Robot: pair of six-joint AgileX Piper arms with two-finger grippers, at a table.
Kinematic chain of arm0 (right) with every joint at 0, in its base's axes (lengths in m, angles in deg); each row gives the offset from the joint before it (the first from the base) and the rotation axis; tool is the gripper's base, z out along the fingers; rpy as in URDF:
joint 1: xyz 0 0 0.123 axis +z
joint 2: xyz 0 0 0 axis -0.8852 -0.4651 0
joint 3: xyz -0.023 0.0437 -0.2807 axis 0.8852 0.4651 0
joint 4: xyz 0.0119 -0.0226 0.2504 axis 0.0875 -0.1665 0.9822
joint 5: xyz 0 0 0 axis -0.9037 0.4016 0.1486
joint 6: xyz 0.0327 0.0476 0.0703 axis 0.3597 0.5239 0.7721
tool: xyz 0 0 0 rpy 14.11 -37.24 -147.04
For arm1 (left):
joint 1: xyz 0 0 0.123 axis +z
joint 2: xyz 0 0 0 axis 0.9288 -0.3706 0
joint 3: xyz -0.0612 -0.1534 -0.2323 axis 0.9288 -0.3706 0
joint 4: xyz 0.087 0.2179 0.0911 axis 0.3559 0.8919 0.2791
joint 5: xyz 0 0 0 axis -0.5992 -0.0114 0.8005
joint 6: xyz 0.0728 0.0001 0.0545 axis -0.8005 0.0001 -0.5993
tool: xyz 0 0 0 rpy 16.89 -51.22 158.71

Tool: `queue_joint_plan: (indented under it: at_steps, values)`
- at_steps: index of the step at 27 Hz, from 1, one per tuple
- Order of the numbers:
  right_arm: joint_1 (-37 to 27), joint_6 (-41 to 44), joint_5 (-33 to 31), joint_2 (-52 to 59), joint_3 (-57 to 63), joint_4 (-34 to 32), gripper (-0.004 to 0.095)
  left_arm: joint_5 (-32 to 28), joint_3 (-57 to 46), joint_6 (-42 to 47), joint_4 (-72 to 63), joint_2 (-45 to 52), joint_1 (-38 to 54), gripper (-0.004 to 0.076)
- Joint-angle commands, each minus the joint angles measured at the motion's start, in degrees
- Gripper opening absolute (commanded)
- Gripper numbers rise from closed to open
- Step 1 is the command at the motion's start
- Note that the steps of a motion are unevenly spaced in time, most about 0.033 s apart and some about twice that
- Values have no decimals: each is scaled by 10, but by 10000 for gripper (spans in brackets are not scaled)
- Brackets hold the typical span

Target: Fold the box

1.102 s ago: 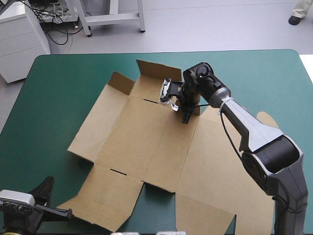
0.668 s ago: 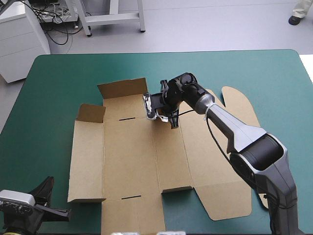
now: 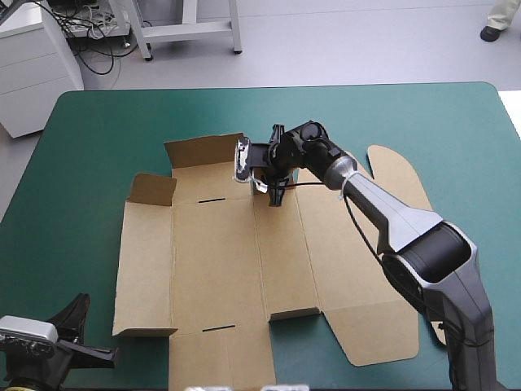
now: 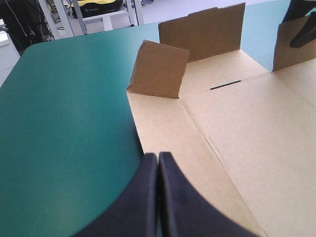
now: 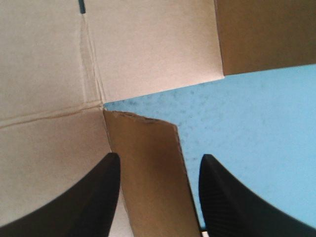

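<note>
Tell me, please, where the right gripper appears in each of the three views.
High view: the right gripper over the box's far edge, tips down.
Left wrist view: the gripper is the black shape to the right of the box's raised far wall.
Right wrist view: its own open fingers, a brown flap between them.
Shared landmark: the dark slot by the far wall.

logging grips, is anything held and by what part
Nothing held: right gripper open astride a flap of the box; left gripper shut, empty.
</note>
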Motion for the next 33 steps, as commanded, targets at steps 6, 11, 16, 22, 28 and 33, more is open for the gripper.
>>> queue_joint_plan:
  at_steps: [6,11,16,22,28,33]
  values:
    - [-1,234,12,111,-20,-48,493,-42,12,5,-2,9,0,-32]
    - [-1,335,-20,133,-20,-106,78,-42,12,5,-2,9,0,-32]
    - [-11,440,-53,140,-19,-131,-3,-42,12,5,-1,9,0,-31]
    - [-43,524,-105,158,-3,-131,-4,-42,12,5,4,9,0,125]
    - [-70,567,-95,210,78,-127,-4,-42,12,21,16,9,0,442]
    - [-92,606,-75,279,165,-131,-4,-39,13,61,43,3,0,470]
